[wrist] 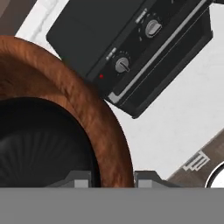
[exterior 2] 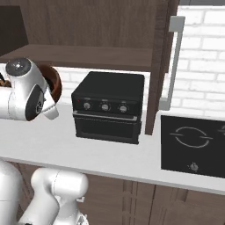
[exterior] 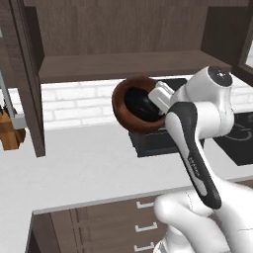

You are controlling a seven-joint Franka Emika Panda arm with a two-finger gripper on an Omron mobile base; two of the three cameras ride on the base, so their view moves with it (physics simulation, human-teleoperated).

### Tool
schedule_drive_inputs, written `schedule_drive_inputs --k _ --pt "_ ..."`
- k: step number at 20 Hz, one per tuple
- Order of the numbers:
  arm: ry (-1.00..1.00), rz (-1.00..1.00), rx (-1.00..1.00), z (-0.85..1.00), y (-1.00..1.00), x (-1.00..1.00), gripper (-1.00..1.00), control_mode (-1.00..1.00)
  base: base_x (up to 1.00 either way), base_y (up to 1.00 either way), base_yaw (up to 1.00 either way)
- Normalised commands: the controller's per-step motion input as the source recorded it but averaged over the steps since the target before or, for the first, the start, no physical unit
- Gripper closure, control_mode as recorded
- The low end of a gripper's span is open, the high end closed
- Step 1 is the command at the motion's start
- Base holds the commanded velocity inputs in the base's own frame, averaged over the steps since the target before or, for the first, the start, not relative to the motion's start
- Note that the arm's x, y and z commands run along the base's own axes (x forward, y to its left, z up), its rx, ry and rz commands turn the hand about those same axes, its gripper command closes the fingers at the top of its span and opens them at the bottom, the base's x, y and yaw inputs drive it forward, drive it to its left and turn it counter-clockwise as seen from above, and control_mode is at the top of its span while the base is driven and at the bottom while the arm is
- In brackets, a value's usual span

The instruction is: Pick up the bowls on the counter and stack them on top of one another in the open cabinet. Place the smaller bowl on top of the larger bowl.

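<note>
Larger bowl [exterior: 129, 106] held aloft, tipped on its side, above the desk [exterior: 84, 163] and below the cabinet [exterior: 123, 64] shelf; tool [wrist: 113, 177] closed on its rim, one finger inside, one outside; black toaster oven [exterior 2: 109, 107] just right of the tool; cooktop [exterior 2: 192, 145] further right.

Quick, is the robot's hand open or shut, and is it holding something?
Gripper: shut on the rim of the wide reddish-brown wooden-looking bowl, lifted off the white-grey counter.
</note>
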Motion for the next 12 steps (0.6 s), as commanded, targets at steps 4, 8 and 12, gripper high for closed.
schedule_drive_inputs --k 4,8,12 --pt "-0.15 -0.24 0.12 1.00 -0.56 0.00 1.00 -1.00 0.00 0.00 0.00" --pt "-0.14 -0.20 0.11 0.94 -0.48 0.00 1.00 -1.00 0.00 0.00 0.00" --pt "-0.17 -0.13 0.11 0.85 -0.39 0.18 1.00 -1.00 0.00 0.00 0.00"
